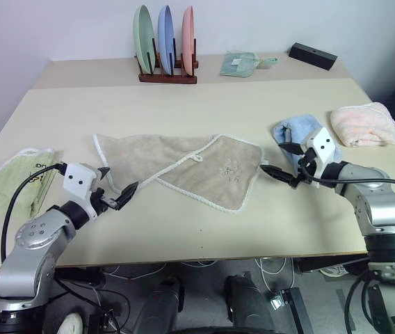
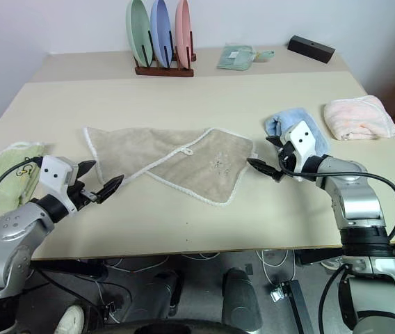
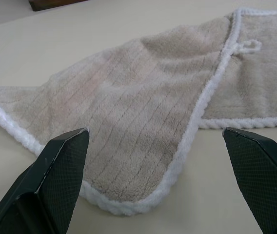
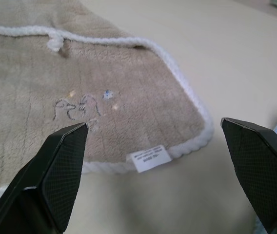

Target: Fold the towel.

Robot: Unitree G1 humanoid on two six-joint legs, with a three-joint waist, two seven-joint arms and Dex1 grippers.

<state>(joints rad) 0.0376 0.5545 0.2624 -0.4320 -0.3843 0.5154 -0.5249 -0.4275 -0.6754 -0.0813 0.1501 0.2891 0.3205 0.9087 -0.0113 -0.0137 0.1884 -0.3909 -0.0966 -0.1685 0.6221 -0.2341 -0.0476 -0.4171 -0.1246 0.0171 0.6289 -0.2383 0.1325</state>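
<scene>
Both hands, left hand [image 1: 117, 196] and right hand [image 1: 281, 163], hover released beside the half-folded beige towel [image 1: 183, 167]; further folds remain.

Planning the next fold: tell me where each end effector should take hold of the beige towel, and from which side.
Grip the towel at its white corded corners. The open left end effector faces the near left corner, lying flat on the table; slide in low from the front. The open right end effector faces the corner by the white label; come in low from the right.

The towel [image 1: 183, 167] lies mid-table [image 1: 183, 236], between the left tool [image 1: 117, 195] and the right tool [image 1: 284, 163].
</scene>
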